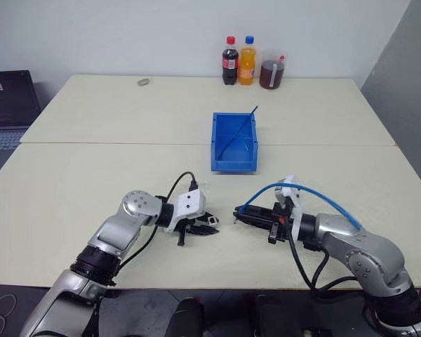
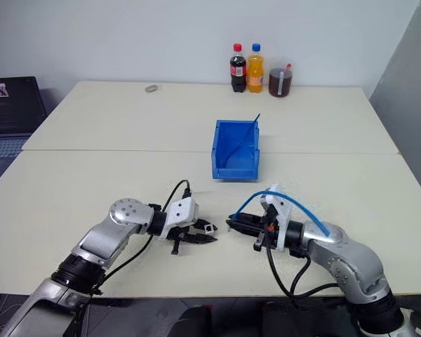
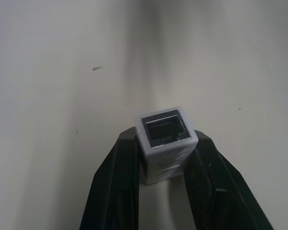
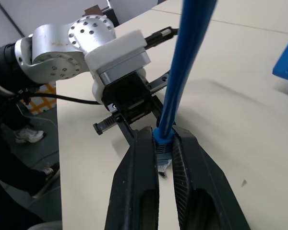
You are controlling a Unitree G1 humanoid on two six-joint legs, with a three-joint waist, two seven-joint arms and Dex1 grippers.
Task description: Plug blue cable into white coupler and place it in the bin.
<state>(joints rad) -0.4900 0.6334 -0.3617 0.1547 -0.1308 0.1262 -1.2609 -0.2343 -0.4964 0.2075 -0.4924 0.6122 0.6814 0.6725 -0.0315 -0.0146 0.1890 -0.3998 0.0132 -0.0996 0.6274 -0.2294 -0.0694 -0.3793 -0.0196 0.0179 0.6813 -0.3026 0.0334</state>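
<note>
My left gripper (image 1: 212, 226) is shut on the white coupler (image 3: 165, 127), a small boxy block whose dark socket faces up toward the wrist camera. Just to its right, my right gripper (image 1: 240, 214) is shut on the plug end of the blue cable (image 1: 312, 194). The cable arcs up and back over the right forearm. In the right wrist view the plug (image 4: 163, 152) sits between the fingers (image 4: 139, 158), pointing down toward the table. A small gap separates the two gripper tips above the table. The blue bin (image 1: 216, 144) stands farther back at the table's middle.
A dark thin cable (image 1: 243, 128) leans inside the bin. Two bottles (image 1: 238, 62) and a jar of dark liquid (image 1: 271, 73) stand at the far edge. A small grey ring (image 1: 144, 82) lies at the back left. A laptop (image 1: 7, 105) sits off the left side.
</note>
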